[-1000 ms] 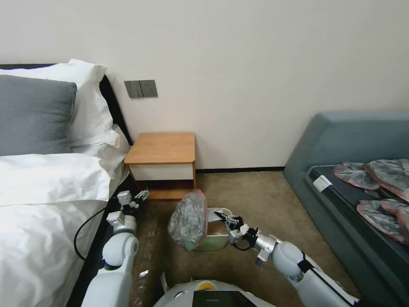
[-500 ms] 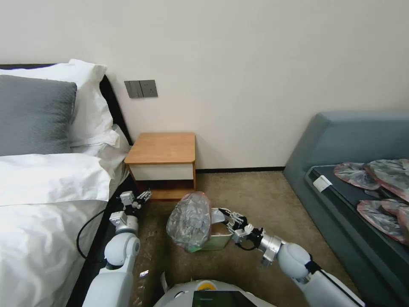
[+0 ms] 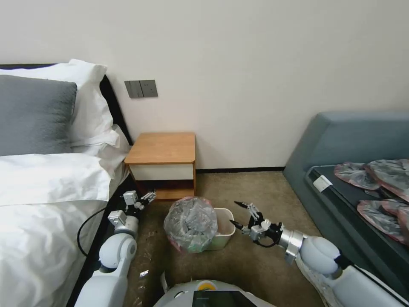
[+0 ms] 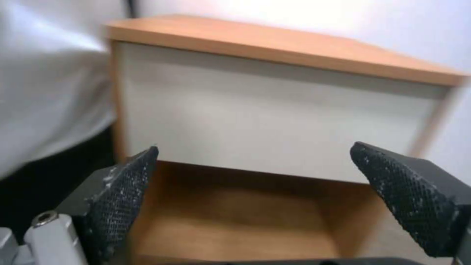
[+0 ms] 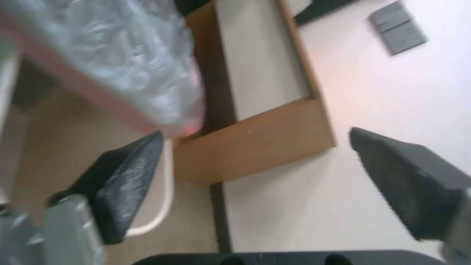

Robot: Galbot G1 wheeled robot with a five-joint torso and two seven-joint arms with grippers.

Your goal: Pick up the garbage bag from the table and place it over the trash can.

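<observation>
the garbage bag (image 3: 190, 224) is sitting crumpled over the left side of the trash can (image 3: 224, 233), on the carpet in front of the nightstand (image 3: 162, 148). it bulges up and out past the can's left edge, pinkish-red rim showing around the top and bottom of the bundle, and the right part of the can's opening is uncovered, pale rim and inner wall visible. can't tell how far the film reaches down inside.

the right claw (image 3: 238, 213) hangs just to the right of the can, low over the carpet, fingers spread wide and holding nothing. it's close to the can's rim but not touching it or the bag. from the right wrist view both dark fingers (image 5: 123, 184) are far apart, with the wrinkly grey film (image 5: 123, 55) and a bit of the can's white rim (image 5: 164, 206) off to one side of them, and the nightstand beyond.

the left claw (image 3: 147, 197) is over by the bed (image 3: 42, 204), pointing at the nightstand's lower shelf, also spread apart and empty. in the left wrist view the textured pads (image 4: 123, 191) frame the white drawer front (image 4: 275, 121) and the open shelf (image 4: 235, 217) under it.

a stack of flat grey-pink bags (image 3: 379, 192) lies on the teal couch (image 3: 341, 140) at right, well apart from all this.
</observation>
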